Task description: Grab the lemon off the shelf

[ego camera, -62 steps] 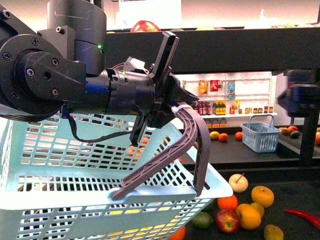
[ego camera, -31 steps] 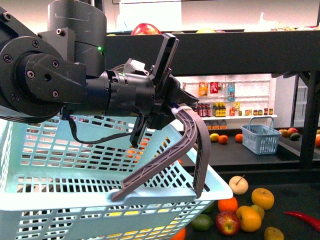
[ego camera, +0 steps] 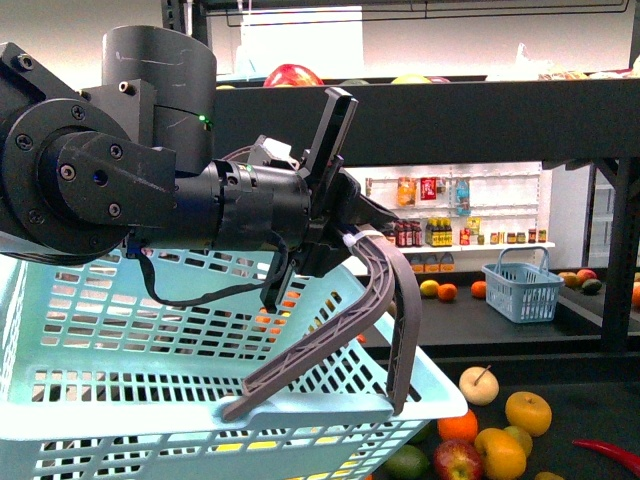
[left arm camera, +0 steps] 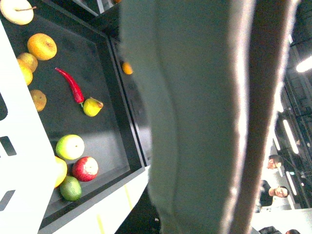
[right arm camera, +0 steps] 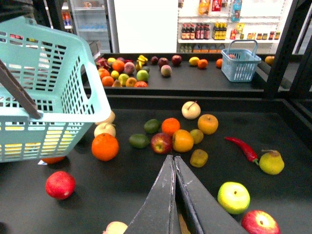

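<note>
lemon (right arm camera: 196, 135): best match is the small yellow-green fruit on the shelf (right arm camera: 87, 209) bottom deck, not 100% sure. It sits out past the basket (ego camera: 120, 410) corner, on the basket's right, in the loose fruit cluster. It touches an orange-coloured fruit (right arm camera: 183, 140) on the side facing the basket, with a yellow-orange one (right arm camera: 208, 124) just beyond it. Nothing is gripping it.

right gripper (right arm camera: 173, 158): fingers pressed together, no gap, nothing between them. It hangs over the deck to the right of the basket, tips pointing at that cluster, a bit short of the lemon.

left gripper (ego camera: 315, 405): fingers closed around the basket's brown handle, above the basket. Can't tell if they carry its weight. Left wrist view is mostly a blurred close-up surface, no help.

The basket is pale blue, slotted and off the deck. An orange (right arm camera: 105, 146) lies just below its corner. Red apple (right arm camera: 161, 143) and a dark green fruit (right arm camera: 139, 141) lie between the basket and the lemon. Red chili (right arm camera: 242, 147) and pear (right arm camera: 271, 162) are farther from the basket than the lemon.
</note>
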### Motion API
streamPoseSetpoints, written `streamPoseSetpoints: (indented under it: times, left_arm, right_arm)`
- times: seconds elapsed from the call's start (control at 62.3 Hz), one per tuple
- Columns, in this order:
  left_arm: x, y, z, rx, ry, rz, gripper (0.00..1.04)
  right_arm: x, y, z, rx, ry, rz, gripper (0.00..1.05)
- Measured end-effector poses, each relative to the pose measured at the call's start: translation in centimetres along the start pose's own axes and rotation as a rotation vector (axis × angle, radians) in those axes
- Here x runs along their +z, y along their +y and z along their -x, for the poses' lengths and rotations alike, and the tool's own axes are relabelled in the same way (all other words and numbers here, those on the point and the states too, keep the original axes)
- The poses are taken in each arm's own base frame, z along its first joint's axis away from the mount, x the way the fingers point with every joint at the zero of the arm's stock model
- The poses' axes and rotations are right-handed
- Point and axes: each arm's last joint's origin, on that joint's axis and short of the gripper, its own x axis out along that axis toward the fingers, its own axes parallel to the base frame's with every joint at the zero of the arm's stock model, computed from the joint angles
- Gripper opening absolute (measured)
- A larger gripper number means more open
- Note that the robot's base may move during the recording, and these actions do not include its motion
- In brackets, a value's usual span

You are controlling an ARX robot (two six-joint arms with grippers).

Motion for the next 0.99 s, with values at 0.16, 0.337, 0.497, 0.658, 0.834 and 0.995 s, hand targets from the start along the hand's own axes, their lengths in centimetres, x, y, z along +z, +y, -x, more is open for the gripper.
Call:
streamPoseSetpoints:
  times: [0.16, 0.337, 0.497, 0.658, 0.834, 0.995]
  left_arm:
    - [0.0, 0.0, 0.0, 0.000, 0.000, -0.001, 0.07]
    - [0.0, 0.0, 0.0, 0.000, -0.001, 0.000, 0.07]
    - [0.0, 0.0, 0.0, 0.000, -0.001, 0.000, 0.07]
    - [0.0, 0.0, 0.0, 0.000, -0.001, 0.000, 0.07]
    - [0.0, 0.0, 0.0, 0.001, -0.001, 0.000, 0.07]
    - [0.0, 0.0, 0.0, 0.000, 0.000, 0.000, 0.07]
  right_arm:
    - [-0.5, 0.0, 0.5, 0.000, -0.002, 0.000, 0.03]
    - [-1.0, 0.0, 1.0, 0.000, -0.002, 0.000, 0.03]
    - [-1.7, 0.0, 1.4, 0.000, -0.015, 0.000, 0.03]
    - [-1.7, 0.0, 1.7, 0.000, -0.023, 0.000, 0.03]
    - [-1.8, 0.0, 2.0, 0.000, -0.021, 0.000, 0.03]
    - [-2.2, 0.0, 3.0, 0.000, 0.003, 0.000, 0.03]
